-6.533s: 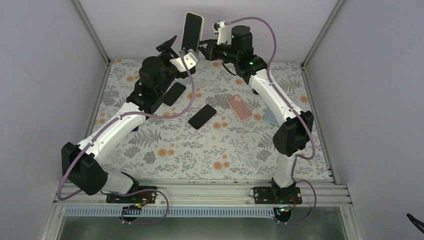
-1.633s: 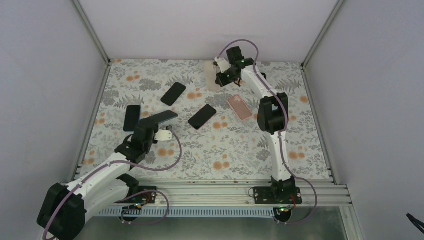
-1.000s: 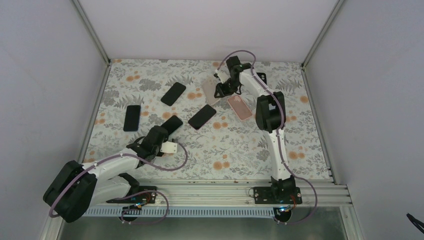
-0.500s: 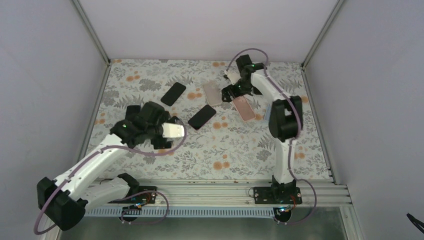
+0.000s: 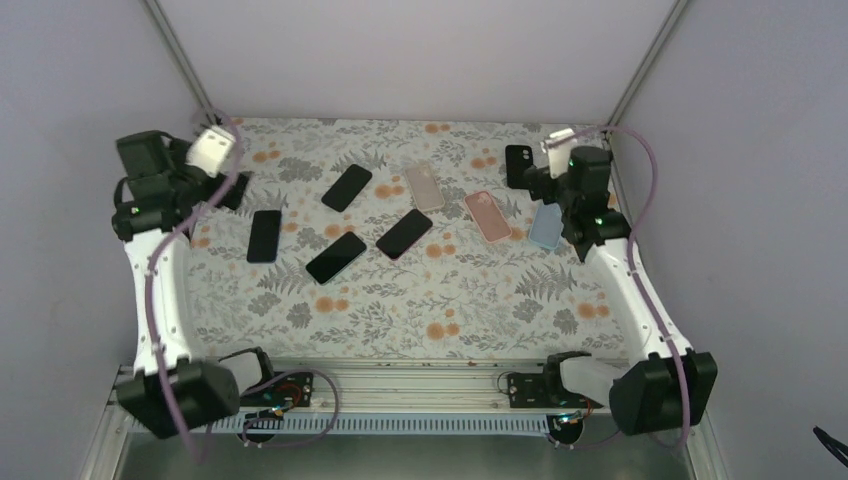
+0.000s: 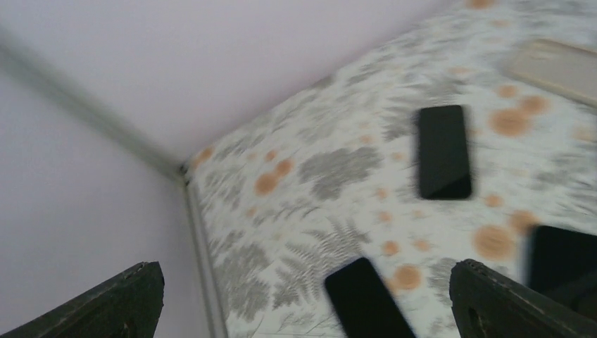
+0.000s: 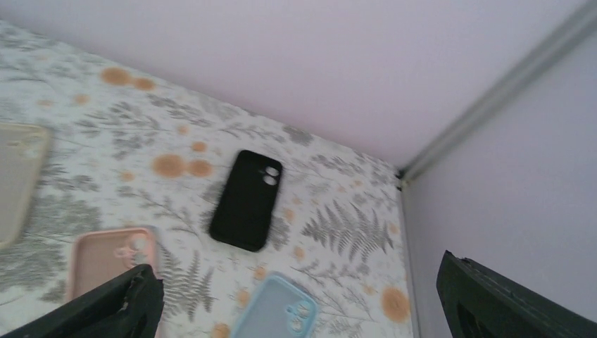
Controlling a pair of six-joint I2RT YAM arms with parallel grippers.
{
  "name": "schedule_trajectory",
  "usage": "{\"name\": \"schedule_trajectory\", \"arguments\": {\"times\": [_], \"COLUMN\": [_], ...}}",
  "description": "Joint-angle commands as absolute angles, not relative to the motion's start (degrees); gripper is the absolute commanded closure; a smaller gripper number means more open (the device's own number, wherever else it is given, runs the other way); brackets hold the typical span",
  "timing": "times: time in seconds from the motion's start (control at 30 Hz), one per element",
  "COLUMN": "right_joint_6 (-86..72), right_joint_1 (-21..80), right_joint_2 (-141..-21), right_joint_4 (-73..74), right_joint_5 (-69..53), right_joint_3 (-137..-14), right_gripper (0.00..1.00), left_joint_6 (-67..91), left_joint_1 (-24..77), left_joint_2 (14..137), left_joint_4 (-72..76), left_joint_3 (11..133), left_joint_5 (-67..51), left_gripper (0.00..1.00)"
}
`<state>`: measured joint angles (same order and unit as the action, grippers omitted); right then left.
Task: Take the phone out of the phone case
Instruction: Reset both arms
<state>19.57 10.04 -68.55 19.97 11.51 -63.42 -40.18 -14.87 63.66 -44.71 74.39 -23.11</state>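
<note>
Released: phone (image 5: 336, 257) and beige case (image 5: 424, 187)
Both are laid apart on the counter (image 5: 440, 300); left hand (image 6: 308, 282) and right hand (image 7: 297, 274) are withdrawn, wide and empty, so removal is judged complete.

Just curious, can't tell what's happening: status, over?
Left claw, right claw open, empty. Phone out, flat on table; beige case apart. Nothing blocking.

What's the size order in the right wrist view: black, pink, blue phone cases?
black case and pink case: alike, pink cropped, so unranked.
Then light blue case, cut by the frame edge.
</note>
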Motion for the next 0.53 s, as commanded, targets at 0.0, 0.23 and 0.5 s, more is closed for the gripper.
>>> {"name": "schedule_trajectory", "arguments": {"times": [0.0, 0.23, 0.5], "right_joint_6": [16.2, 13.7, 14.1], "right_joint_1": [5.3, 4.7, 5.3], "right_joint_2": [-65.3, -70.1, -79.2], "right_joint_4": [3.2, 1.6, 4.7], "right_joint_5": [14.1, 15.4, 18.6], "right_joint_3": [-52.7, -52.0, -53.8], "right_gripper": [0.0, 0.0, 0.0], "left_joint_6": [-23.3, -13.7, -14.6], "left_joint_1": [-28.6, -37.6, -37.7], "left_joint_2": [68.4, 68.1, 68.3], "left_joint_4": [-28.4, -15.7, -16.2], "left_joint_3": [68.8, 55.5, 51.1], "left_joint_5": [-27.2, -24.5, -31.5], "left_gripper": [0.0, 0.0, 0.0]}}
